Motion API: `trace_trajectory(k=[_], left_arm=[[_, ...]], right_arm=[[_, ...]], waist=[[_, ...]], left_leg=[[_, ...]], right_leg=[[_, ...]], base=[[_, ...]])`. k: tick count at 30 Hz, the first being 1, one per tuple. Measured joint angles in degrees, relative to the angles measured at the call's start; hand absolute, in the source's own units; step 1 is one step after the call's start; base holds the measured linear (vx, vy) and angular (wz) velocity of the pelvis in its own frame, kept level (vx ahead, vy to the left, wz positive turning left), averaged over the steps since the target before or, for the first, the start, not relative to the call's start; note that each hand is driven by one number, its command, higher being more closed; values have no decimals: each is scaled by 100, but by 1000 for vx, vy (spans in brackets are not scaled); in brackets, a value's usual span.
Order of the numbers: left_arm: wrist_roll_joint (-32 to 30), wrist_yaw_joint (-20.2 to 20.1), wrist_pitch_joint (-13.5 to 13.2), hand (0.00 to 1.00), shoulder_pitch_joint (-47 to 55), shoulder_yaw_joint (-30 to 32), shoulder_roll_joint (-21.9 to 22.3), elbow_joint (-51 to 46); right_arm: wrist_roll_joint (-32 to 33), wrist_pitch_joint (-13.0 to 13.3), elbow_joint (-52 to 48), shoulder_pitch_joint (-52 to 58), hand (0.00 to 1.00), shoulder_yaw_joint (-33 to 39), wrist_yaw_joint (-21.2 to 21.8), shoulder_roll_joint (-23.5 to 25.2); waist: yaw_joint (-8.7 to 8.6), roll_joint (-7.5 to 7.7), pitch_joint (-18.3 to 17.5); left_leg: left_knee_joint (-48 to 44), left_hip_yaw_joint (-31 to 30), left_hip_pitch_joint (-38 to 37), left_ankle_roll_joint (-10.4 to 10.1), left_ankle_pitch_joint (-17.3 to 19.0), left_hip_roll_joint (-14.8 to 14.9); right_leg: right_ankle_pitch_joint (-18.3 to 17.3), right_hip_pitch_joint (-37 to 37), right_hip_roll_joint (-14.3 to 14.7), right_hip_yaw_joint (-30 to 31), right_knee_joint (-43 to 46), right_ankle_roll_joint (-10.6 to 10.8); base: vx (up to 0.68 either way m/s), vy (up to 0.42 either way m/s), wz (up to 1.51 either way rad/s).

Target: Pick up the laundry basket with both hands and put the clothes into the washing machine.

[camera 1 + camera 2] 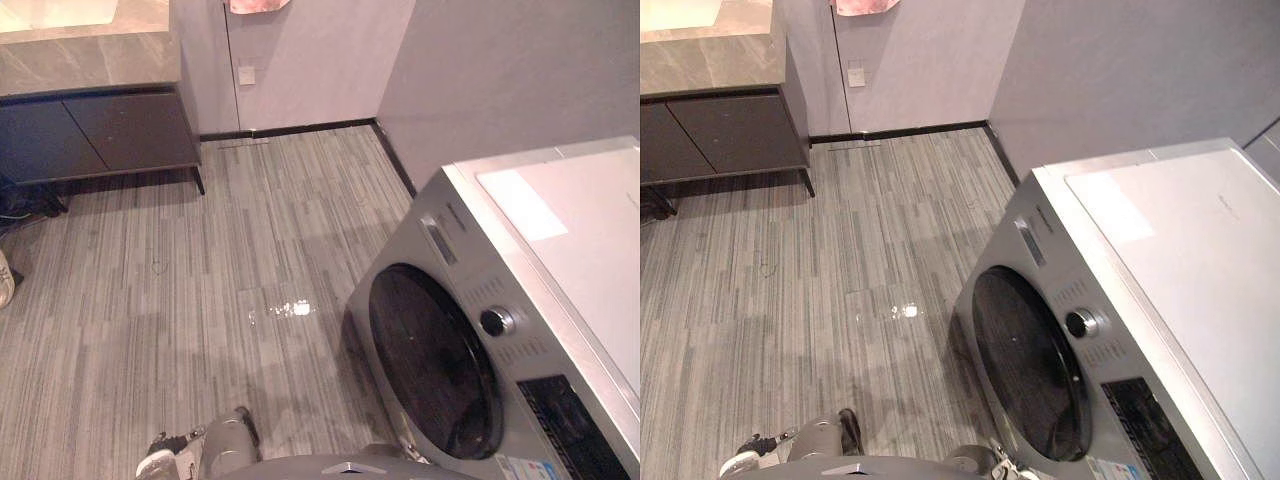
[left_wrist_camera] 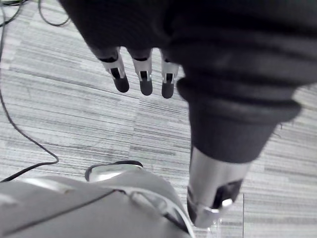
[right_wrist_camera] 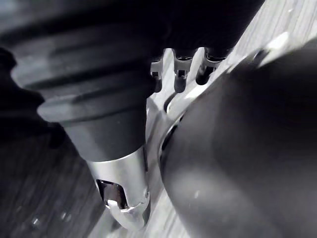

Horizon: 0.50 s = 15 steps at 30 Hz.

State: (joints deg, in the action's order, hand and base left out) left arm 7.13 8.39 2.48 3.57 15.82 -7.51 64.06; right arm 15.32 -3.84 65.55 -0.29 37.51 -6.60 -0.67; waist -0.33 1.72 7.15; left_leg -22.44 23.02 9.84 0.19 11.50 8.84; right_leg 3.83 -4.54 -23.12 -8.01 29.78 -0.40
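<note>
Left hand [image 2: 145, 82] straight-fingered, empty, over floor [image 1: 200, 300]; right hand [image 3: 124, 198] just beside washing machine [image 1: 510, 320] door [image 1: 430, 360], open, empty; door looks shut: hand may knock it, loading blocked.

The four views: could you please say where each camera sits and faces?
Left eye view: head, looking down at floor and washing machine.
Right eye view: beside it, same scene.
Left wrist view: along the open left hand, floor beyond.
Right wrist view: along the right hand, beside the door.
Eye views and right wrist share the door.
</note>
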Motion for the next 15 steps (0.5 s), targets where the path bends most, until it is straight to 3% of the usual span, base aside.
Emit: trace_trajectory(k=[1, 3, 5, 6, 7, 9, 11, 13, 14, 15], left_arm=[[0, -4, -3, 0, 46, -118, -51, -24], [1, -5, -13, 0, 39, -138, -46, -36], [1, -13, -6, 0, 36, -104, 21, -14], [1, -17, 6, 0, 32, 6, 173, 12], [0, -27, 9, 0, 26, 7, 263, 19], [1, -52, 12, 0, 13, 226, 474, 21], [-1, -45, 10, 0, -18, 443, 577, 14], [-2, -55, 3, 0, -54, 816, 649, -12], [3, -58, 2, 0, -55, 924, 662, -34], [-5, -58, 1, 0, -64, 1113, 758, -41]], right_arm=[[-3, 7, -91, -25, 0, -246, -2, 1], [-2, 51, -307, -7, 0, -584, 8, 24], [30, 101, -422, -7, 0, -745, 18, 12], [75, 133, -544, 21, 0, -805, 17, -6], [102, 139, -635, 56, 0, -811, 17, -13], [256, 178, -868, 118, 0, -808, 18, -9], [339, 239, -920, 121, 0, -809, 17, -9], [344, 242, -1006, 200, 0, -822, 11, 45], [347, 243, -1012, 237, 0, -824, 10, 69], [474, 60, -1012, 303, 0, -827, 157, 44]], waist=[[-20, -13, 5], [-80, -59, 19], [-87, -111, 49], [-86, -213, 111], [-105, -275, 139], [-134, -413, 164], [-138, -453, 187], [-110, -375, 160], [-106, -308, 151], [-80, -301, 111]], left_leg=[[385, -21, -380, 55, -49, -125], [799, -121, -829, 80, -92, -271], [1043, -136, -1112, 83, -103, -376], [1203, -161, -1339, 75, -108, -398], [1282, -199, -1446, 62, -116, -397], [1551, -334, -1707, -46, -177, -370], [1655, -525, -1831, -249, -180, -253], [1630, -877, -1931, -595, -19, -48], [1614, -962, -1995, -691, 34, -22], [1577, -1065, -2140, -861, 141, 161]], right_leg=[[-509, -171, 275, 94, 695, 122], [-1188, -417, 890, 109, 1367, 174], [-1660, -712, 1296, -32, 1489, 130], [-1876, -872, 1455, -256, 1367, 121], [-1919, -936, 1531, -339, 1211, 142], [-1833, -1144, 1641, -376, 364, 196], [-1477, -1306, 1630, -193, -401, 213], [-948, -1277, 1505, 244, -1004, 257], [-813, -1219, 1414, 245, -1030, 333], [-558, -1133, 1438, -33, -731, 507]], base=[[258, 253, 12], [224, 162, 30], [205, 36, 21], [204, -12, 20], [202, -34, 27], [227, -80, 42], [228, -172, 48], [282, -317, 70], [355, -416, 76], [443, -515, 69]])
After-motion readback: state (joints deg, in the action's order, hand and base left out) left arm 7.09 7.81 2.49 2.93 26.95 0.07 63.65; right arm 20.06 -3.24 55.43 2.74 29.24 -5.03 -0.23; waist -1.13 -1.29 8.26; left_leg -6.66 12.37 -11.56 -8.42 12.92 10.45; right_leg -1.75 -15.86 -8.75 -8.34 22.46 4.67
